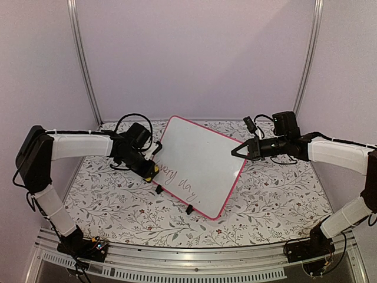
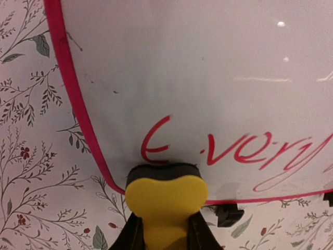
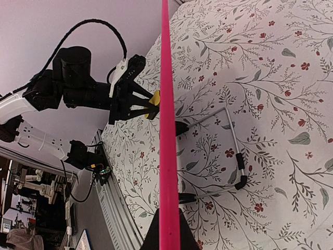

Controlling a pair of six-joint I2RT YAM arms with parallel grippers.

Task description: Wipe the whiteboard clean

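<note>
The whiteboard (image 1: pixel 197 162) stands tilted in the middle of the table, pink-framed, with red writing (image 2: pixel 234 151) along its lower part; the left claw (image 1: pixel 151 170) pinches a yellow eraser (image 2: pixel 165 195) pressed to the board's lower left corner, just under the first letter; the right claw (image 1: pixel 238 151) is pressed together on the frame's right edge; beneath lies a floral cloth (image 1: pixel 118 206); pale lilac walls (image 1: pixel 194 53) and two metal posts (image 1: pixel 85 65) close the space.

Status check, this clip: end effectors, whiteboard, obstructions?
Left end effector shut on yellow eraser. Right end effector shut on whiteboard edge. Red writing not yet erased. No obstruction seen.
</note>
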